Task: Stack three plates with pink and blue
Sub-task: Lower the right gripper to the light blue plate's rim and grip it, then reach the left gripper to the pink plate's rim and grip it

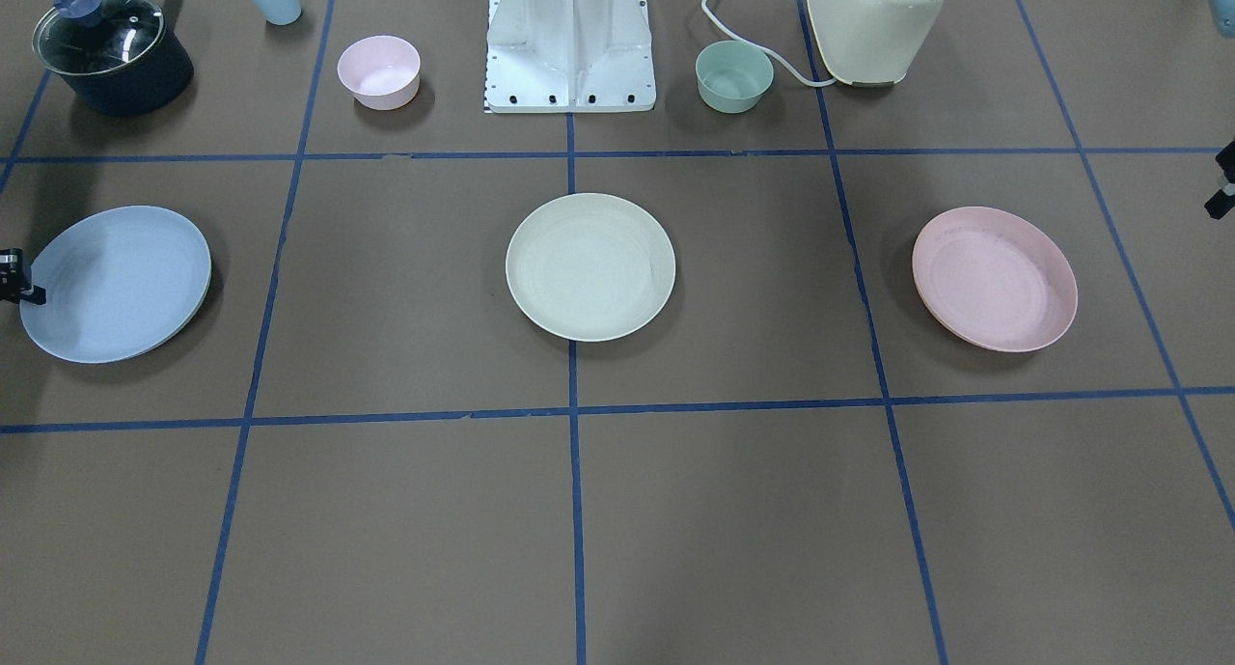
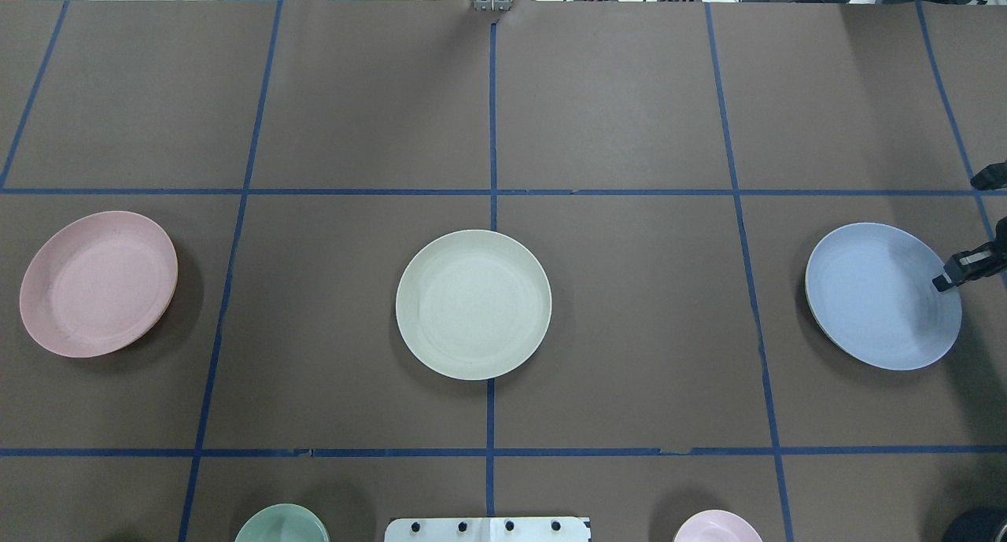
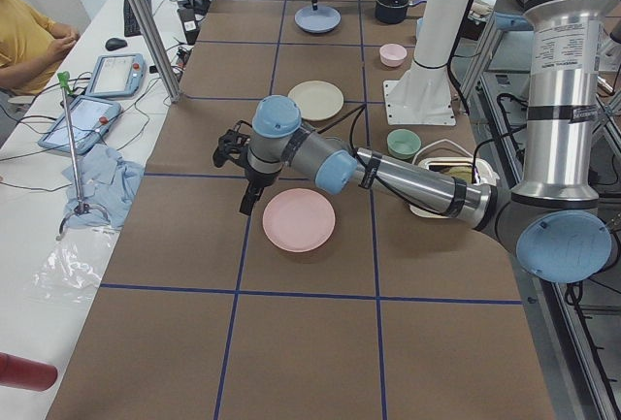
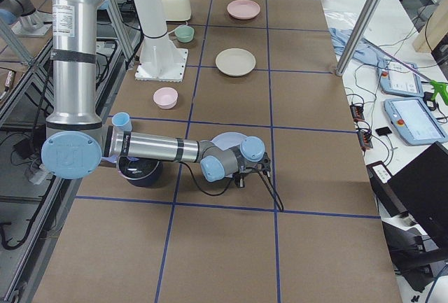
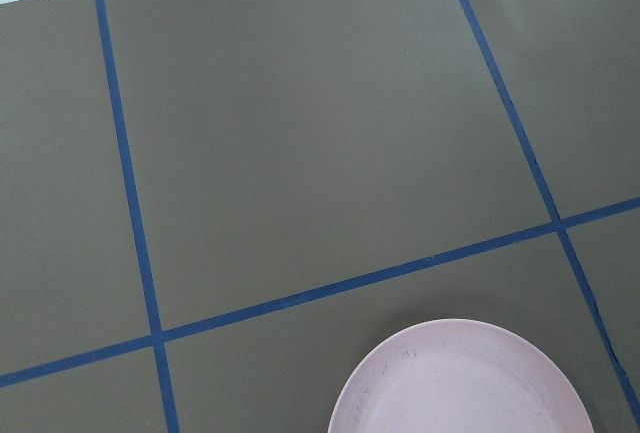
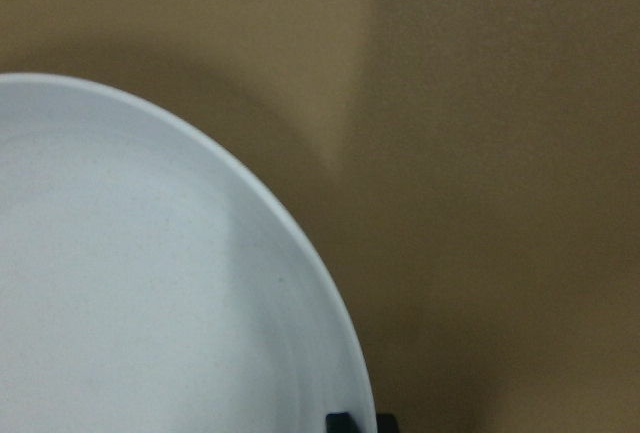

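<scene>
Three plates lie flat in a row, well apart: blue plate (image 2: 877, 294) on the robot's right, cream plate (image 2: 473, 304) in the centre, pink plate (image 2: 98, 282) on its left. None stacked yet. Right gripper (image 2: 966, 265) sits at the blue plate's outer rim, reaching in over it. It is nearly shut and closing. Left gripper (image 3: 248, 195) hangs off the pink plate's outer side, apart from it, and it is fully open. We judge the blue plate goes first, since the right arm is nearest it. The cream plate lies straight inboard along the row.
</scene>
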`<state>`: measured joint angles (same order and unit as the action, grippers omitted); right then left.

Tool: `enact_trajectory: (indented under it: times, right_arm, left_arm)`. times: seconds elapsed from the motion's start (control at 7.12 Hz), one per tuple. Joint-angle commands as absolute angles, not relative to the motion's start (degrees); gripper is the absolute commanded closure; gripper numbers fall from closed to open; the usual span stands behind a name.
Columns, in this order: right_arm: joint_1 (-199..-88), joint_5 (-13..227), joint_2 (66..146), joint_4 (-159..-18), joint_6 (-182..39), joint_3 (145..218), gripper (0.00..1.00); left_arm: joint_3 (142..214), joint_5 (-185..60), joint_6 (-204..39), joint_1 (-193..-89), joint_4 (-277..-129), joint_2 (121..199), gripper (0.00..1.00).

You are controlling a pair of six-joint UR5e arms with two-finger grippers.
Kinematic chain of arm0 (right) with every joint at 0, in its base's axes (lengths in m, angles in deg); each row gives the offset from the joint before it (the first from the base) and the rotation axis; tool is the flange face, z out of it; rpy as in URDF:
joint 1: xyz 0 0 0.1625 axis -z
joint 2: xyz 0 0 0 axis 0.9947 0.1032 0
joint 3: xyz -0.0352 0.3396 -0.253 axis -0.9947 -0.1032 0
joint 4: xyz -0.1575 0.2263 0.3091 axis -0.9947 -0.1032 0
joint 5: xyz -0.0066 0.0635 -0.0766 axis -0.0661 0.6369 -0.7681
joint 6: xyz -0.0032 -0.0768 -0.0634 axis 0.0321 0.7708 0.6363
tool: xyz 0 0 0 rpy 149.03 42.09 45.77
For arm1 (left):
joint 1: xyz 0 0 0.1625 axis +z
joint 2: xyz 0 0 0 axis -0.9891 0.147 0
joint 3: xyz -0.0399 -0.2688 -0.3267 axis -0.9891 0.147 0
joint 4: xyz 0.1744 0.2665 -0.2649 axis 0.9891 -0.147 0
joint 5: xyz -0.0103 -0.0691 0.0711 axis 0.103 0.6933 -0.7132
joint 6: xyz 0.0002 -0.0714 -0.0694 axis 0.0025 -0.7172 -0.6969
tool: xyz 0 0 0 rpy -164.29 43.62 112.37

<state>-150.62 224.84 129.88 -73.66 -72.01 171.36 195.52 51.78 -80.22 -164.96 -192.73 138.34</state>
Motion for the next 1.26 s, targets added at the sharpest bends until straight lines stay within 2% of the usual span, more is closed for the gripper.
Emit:
enact_trajectory:
  times: [0.0,0.42,0.7,0.98,1.12]
  right_arm:
    - [-150.7,225.5,130.0,-73.4,-72.5,172.8,1.0]
    - [-151.2,227.1,129.4,-73.4,-82.3,177.5,1.0]
    - [-151.1,227.1,128.9,-73.3,-86.0,179.2,1.0]
    - [-151.1,227.2,128.9,-73.4,-90.2,181.8,1.0]
    - [-151.1,227.1,128.9,-73.3,-91.5,182.0,1.0]
  left_arm:
    - [194.6,51.7,-80.2,-164.9,-193.0,137.5,0.01]
    - [187.8,51.8,-84.5,-158.9,-194.5,138.3,0.01]
    - [178.9,51.8,-85.7,-153.5,-202.8,138.6,0.01]
    - [174.7,52.9,-88.0,-150.8,-206.3,140.3,0.01]
    - [169.8,53.6,-88.4,-149.4,-212.2,140.3,0.02]
